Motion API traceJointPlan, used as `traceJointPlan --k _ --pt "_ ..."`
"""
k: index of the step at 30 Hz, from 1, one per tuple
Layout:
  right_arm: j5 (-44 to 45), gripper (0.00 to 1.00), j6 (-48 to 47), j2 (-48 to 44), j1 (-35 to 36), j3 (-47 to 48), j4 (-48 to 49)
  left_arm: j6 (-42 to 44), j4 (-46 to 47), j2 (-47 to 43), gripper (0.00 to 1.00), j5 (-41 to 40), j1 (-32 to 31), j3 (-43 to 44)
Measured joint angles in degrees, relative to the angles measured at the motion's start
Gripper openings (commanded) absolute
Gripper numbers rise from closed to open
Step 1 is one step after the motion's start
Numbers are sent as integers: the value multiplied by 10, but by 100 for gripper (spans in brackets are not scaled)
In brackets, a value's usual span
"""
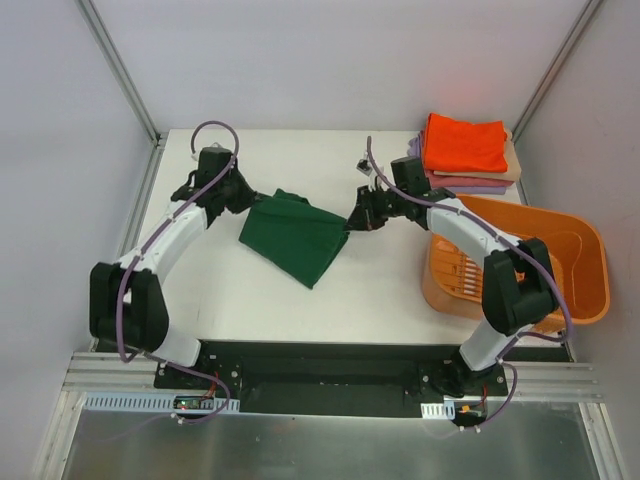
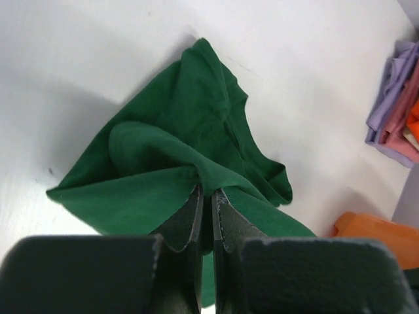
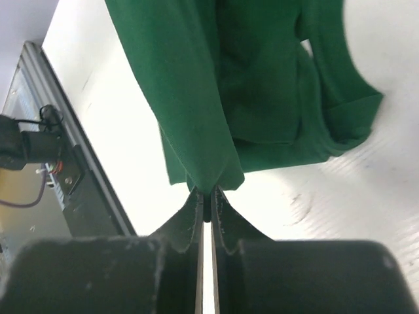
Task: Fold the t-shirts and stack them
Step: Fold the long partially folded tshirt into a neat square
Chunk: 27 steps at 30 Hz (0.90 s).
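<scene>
We see a white table (image 1: 300, 300) with a smooth, matte top. Near its middle, slightly left, a dark green t-shirt (image 1: 293, 237) is held partly raised by both grippers, with much of its cloth resting on the surface. At the far right corner sits 1 stack of folded t-shirts (image 1: 463, 145), with a lavender t-shirt (image 1: 478, 189) at the bottom against the tabletop. Just beside the stack, nearer to us along the right side, stands an orange plastic basket (image 1: 590, 270).
</scene>
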Motion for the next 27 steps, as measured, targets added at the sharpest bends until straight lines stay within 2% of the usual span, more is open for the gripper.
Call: traceJointPlan --k 5,9,12,13,14,15,16,17,18,21,22,27 --pt "23 1 0 68 -10 40 1 15 6 115 0 0 0 72" --pt "40 5 1 123 -21 75 4 23 9 202 3 3 0 130" --pt "46 7 3 160 -30 102 5 31 11 256 7 12 0 170" --pt "49 9 3 168 -32 108 5 33 12 267 13 13 0 176" --pt "51 13 3 181 -35 118 4 35 12 277 26 14 0 184" --pt "54 27 3 191 -36 127 3 36 11 286 27 14 0 191" --pt "57 47 4 201 -38 137 2 39 11 294 31 13 1 196" --pt "60 66 6 211 -40 147 -1 40 11 301 41 12 2 203" --pt "66 96 7 220 -42 156 -6 42 11 306 53 12 5 210" --pt "83 96 0 239 -48 184 -29 52 12 315 85 11 15 224" --pt "87 96 -3 244 -50 195 -39 53 12 315 99 11 16 226" --pt "99 96 -16 245 -51 238 -72 57 10 310 99 18 23 233"
